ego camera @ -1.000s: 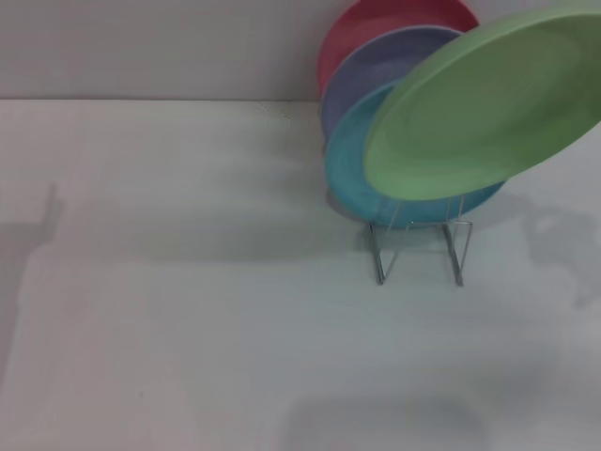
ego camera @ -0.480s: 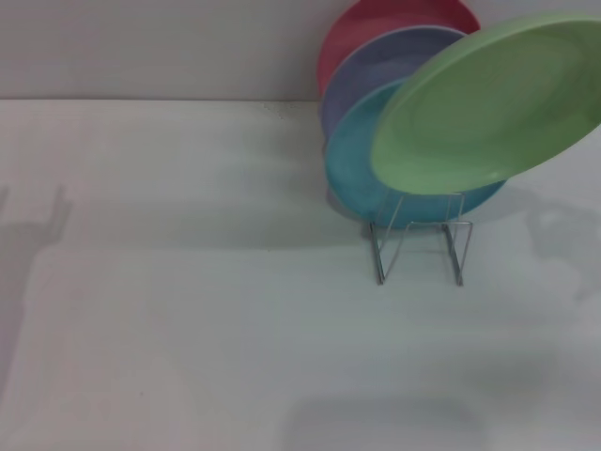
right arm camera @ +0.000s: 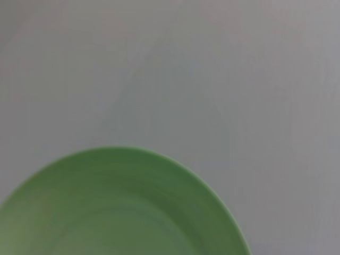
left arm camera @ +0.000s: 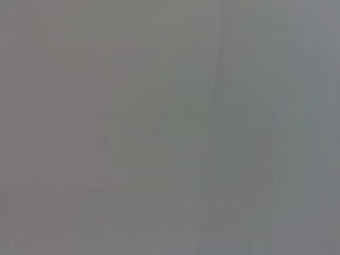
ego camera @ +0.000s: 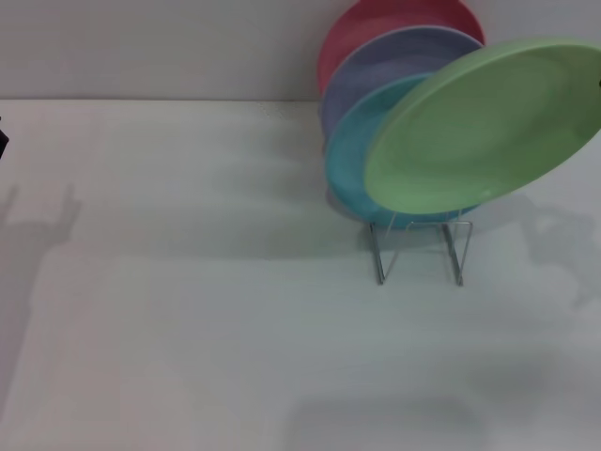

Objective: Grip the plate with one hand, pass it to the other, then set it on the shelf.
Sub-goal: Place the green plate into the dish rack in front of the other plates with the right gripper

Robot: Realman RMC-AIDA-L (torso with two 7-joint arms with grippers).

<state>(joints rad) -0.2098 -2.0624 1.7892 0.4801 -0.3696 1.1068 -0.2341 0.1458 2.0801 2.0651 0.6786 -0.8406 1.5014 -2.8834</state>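
Observation:
The light green plate (ego camera: 479, 132) hangs tilted in the air at the right, in front of the turquoise plate (ego camera: 349, 169) and just above the silver wire shelf (ego camera: 420, 249). It is held from its right side, where only a dark sliver of my right gripper (ego camera: 598, 85) shows at the picture's edge. The right wrist view shows the plate's rim (right arm camera: 122, 207) close up over the table. My left gripper (ego camera: 2, 141) is a dark sliver at the far left edge, away from the plate. Its forked shadow (ego camera: 42, 221) on the table shows two prongs apart.
The shelf holds a turquoise plate, a lavender plate (ego camera: 376, 66) and a red plate (ego camera: 362, 28) standing upright, one behind another, against the back wall. The white table (ego camera: 207, 329) stretches to the left and front. The left wrist view shows only a grey surface.
The green plate has shifted slightly left and down toward the shelf. The left gripper's shadow has moved right, and a sliver of that gripper has come in at the left edge.

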